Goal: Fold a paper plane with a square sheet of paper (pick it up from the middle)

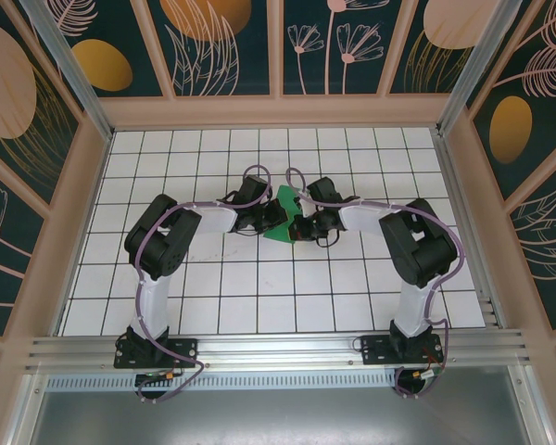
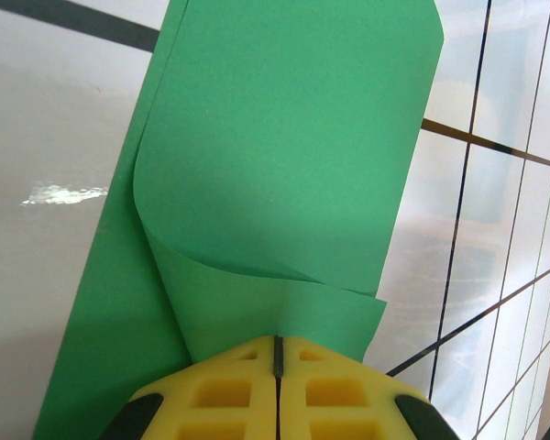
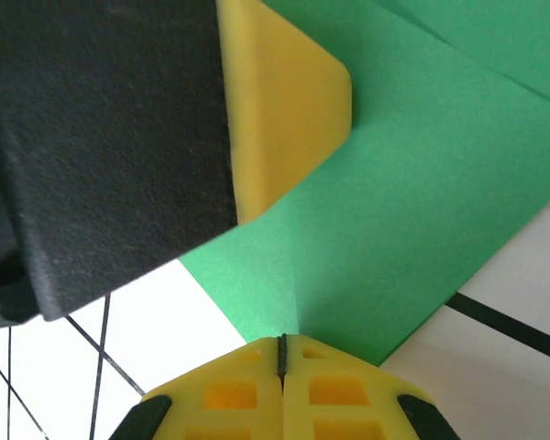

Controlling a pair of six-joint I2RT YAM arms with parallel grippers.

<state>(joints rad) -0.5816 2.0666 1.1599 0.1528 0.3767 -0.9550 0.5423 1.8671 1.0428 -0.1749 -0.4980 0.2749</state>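
The square sheet of paper [image 1: 285,202] is bright green and lies on the middle of the table under both grippers. In the left wrist view the sheet [image 2: 284,137] bends over on itself in a soft curl, and my left gripper [image 2: 277,341] is shut on its lower edge. From the opposite side, my right gripper [image 3: 281,339] is shut on another edge of the sheet [image 3: 412,202]. The left gripper's yellow finger [image 3: 280,101] and black body sit close above the paper in the right wrist view. Seen from above, the left gripper [image 1: 270,221] and right gripper [image 1: 297,222] nearly meet.
The white grid-tiled table [image 1: 259,287] stretches around the arms. Wooden walls [image 1: 278,111] enclose it at the back and sides. A metal rail [image 1: 278,350] with both arm bases runs along the near edge.
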